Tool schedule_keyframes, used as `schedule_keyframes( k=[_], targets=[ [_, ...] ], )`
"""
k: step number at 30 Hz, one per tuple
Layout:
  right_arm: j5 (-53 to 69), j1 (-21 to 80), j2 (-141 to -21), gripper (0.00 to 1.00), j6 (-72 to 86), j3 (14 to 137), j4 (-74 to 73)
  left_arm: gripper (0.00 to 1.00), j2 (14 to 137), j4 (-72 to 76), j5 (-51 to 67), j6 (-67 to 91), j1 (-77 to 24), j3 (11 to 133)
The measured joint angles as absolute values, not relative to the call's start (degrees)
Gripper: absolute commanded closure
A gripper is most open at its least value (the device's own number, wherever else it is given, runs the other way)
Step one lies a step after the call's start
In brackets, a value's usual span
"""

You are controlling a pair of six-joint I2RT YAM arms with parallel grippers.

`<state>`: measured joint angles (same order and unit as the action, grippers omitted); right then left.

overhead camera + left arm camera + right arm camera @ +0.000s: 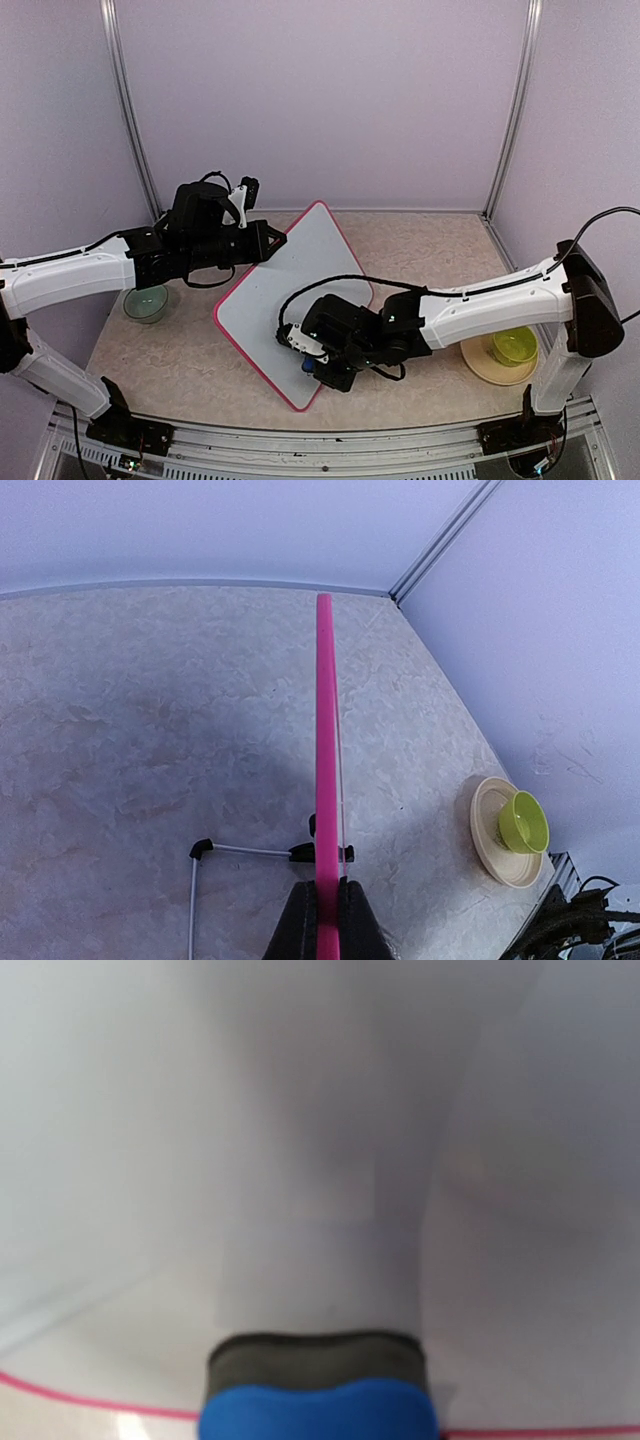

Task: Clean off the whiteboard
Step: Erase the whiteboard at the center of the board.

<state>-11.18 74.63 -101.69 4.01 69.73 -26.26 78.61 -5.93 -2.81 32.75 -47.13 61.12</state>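
Whiteboard (pixel 270 300) is stood tilted at mid-desk (pixel 420 250), propped on a wire stand (pixel 235 851). The white face is seen blank, with a thin pink-red rim and rounded corners. Left pincer (pixel 276 240) is clamped on the upper-left rim. Right pincer (pixel 312 358) is closed on a blue eraser (pixel 318 1400), with dark felt held against the face near the lower rim.

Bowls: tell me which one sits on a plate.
The lime-green bowl, on the tan plate at the right; the pale teal bowl at the left stands straight on the table.
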Motion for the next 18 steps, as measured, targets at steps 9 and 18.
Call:
schedule_keyframes(
  k=[9,18],
  targets=[
    [-12.47,75.05,-101.67,1.0,3.88,71.4,-26.37,1.0,78.59,-5.98,-2.83,32.71,-47.13,61.12],
    [-14.66,77.54,-101.84,1.0,5.76,64.34,-23.2,1.0,78.65,-5.96,-2.81,32.6,-47.2,61.12]
  ],
)
